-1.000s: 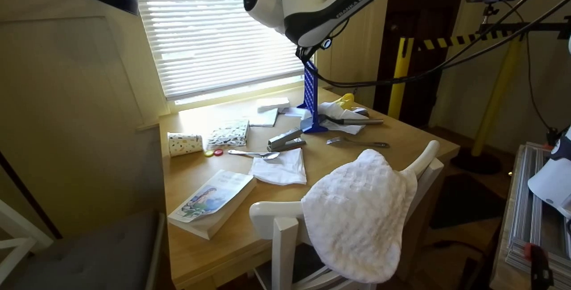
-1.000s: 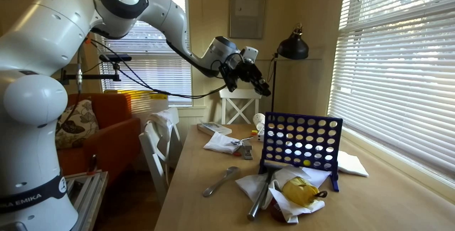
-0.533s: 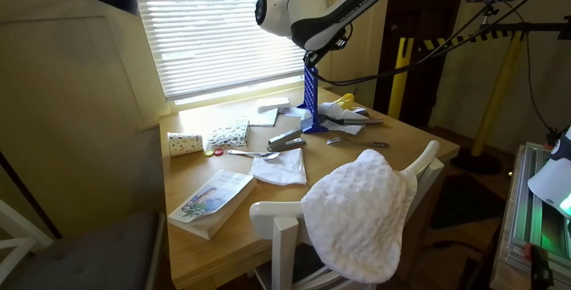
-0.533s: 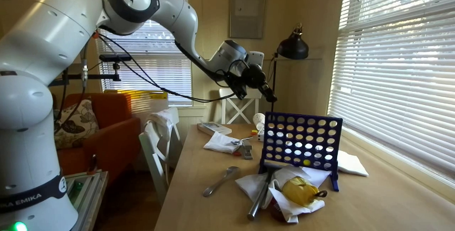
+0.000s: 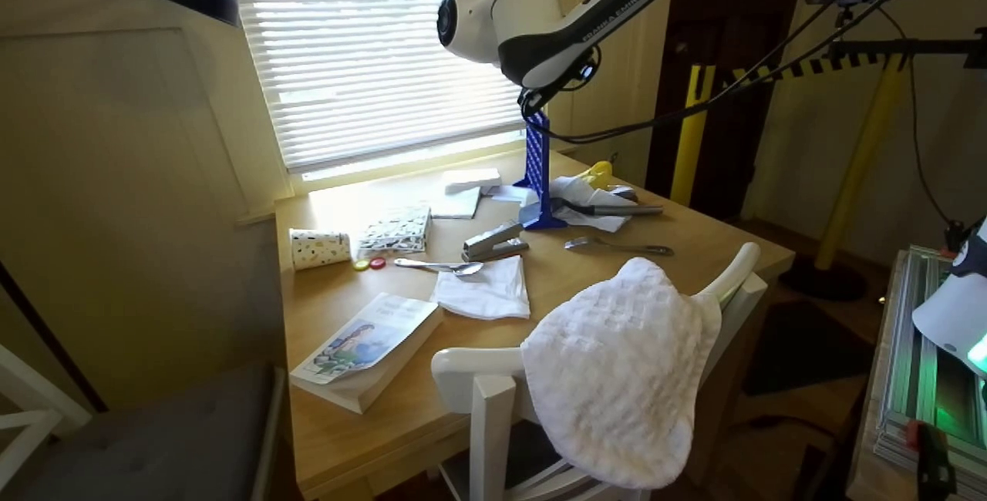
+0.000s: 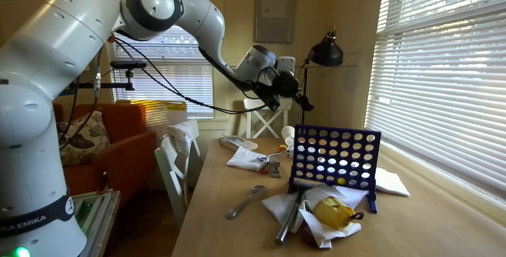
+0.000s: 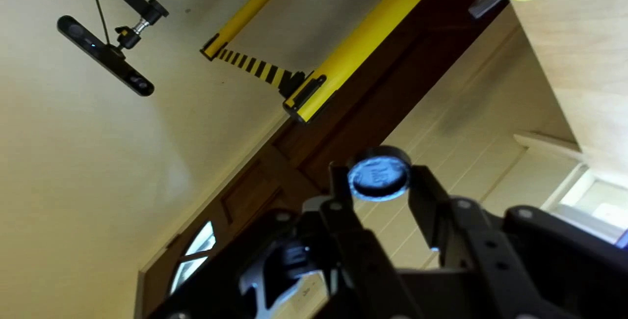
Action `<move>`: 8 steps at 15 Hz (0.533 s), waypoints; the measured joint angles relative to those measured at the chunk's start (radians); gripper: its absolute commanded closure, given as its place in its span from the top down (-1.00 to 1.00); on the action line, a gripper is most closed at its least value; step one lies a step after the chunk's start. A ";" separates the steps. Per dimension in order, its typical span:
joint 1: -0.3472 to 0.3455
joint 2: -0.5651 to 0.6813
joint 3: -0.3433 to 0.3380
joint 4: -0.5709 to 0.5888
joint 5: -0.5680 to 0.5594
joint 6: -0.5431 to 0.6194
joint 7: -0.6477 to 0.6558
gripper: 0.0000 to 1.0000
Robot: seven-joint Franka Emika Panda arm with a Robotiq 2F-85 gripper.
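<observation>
My claw [image 6: 309, 106] shifted toward 4 o'clock in exterior view. Clamped on round disc [image 7: 379, 173] by rim. Blue grid board [image 6: 338, 157] lower, at 5 o'clock, upright on table [image 6: 221, 233].

Daylight through blinds [image 5: 385, 62]; tabletop [image 5: 339, 208] glaring beneath; wall [image 5: 100, 139] dim; pincer [image 7: 379, 181] slightly blurred.

Bluish, dark-rimmed disc [image 7: 379, 175]; blue rack [image 6: 338, 157]; speckled white cup [image 5: 320, 249]; yellow-and-black striped tape [image 7: 255, 67]
</observation>
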 measured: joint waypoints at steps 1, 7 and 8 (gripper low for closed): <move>-0.007 0.020 0.006 0.033 -0.023 -0.024 0.028 -0.80; -0.023 0.176 0.022 0.247 -0.124 -0.131 0.090 -0.80; -0.024 0.202 0.023 0.277 -0.137 -0.132 0.090 -0.80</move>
